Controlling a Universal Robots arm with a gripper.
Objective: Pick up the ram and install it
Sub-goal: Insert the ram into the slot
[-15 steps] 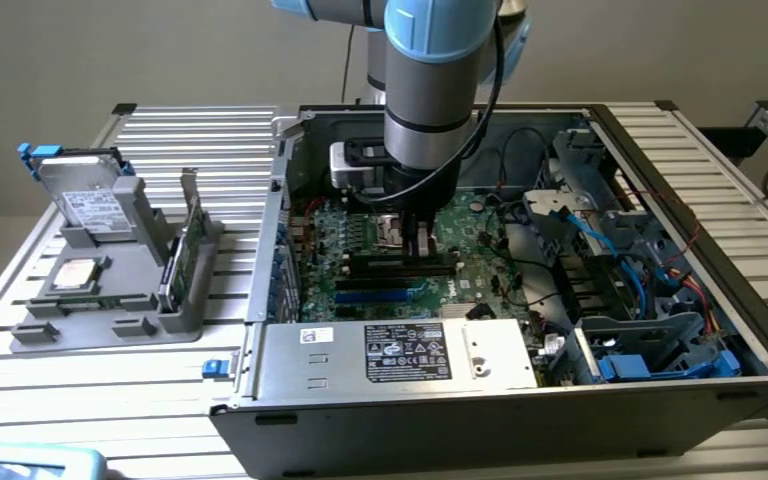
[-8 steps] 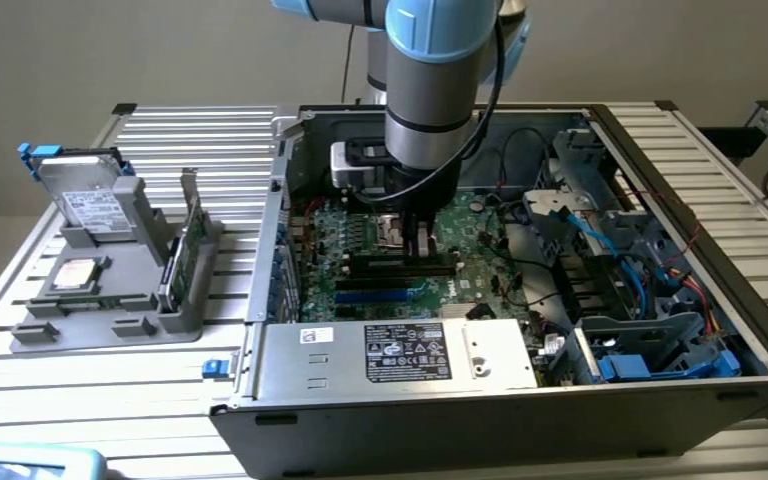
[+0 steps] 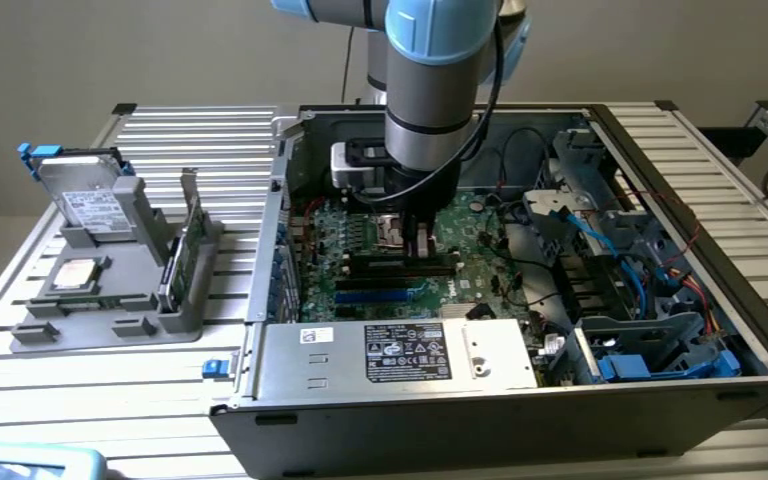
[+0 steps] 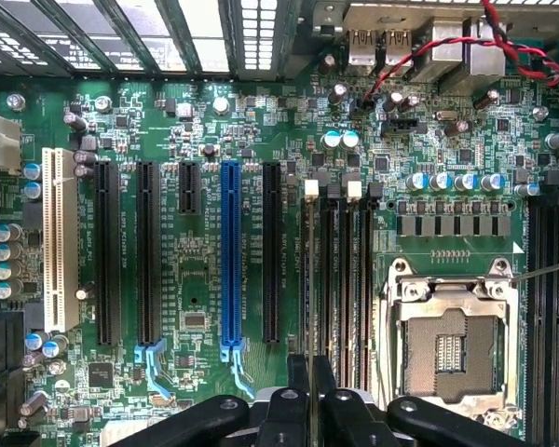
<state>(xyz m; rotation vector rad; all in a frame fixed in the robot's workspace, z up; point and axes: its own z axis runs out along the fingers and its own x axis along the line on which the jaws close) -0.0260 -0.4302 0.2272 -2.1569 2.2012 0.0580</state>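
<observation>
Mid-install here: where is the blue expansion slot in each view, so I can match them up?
Exterior view: the blue slot lies between the gripper and the silver labelled box.
Wrist view: the blue slot stands among black slots, apart from the gripper, which is shut on the ram.
Shared landmark: the CPU socket, on the gripper's other side from the blue slot.

Slatted metal tabletop (image 3: 157, 125), exterior view. An open computer case (image 3: 491, 410) lies on its side across the middle and the exterior view's right; a grey parts holder (image 3: 104, 325) rests just beside it at the exterior view's left. A pale blue object (image 3: 24, 462) sits at the near left corner.
</observation>
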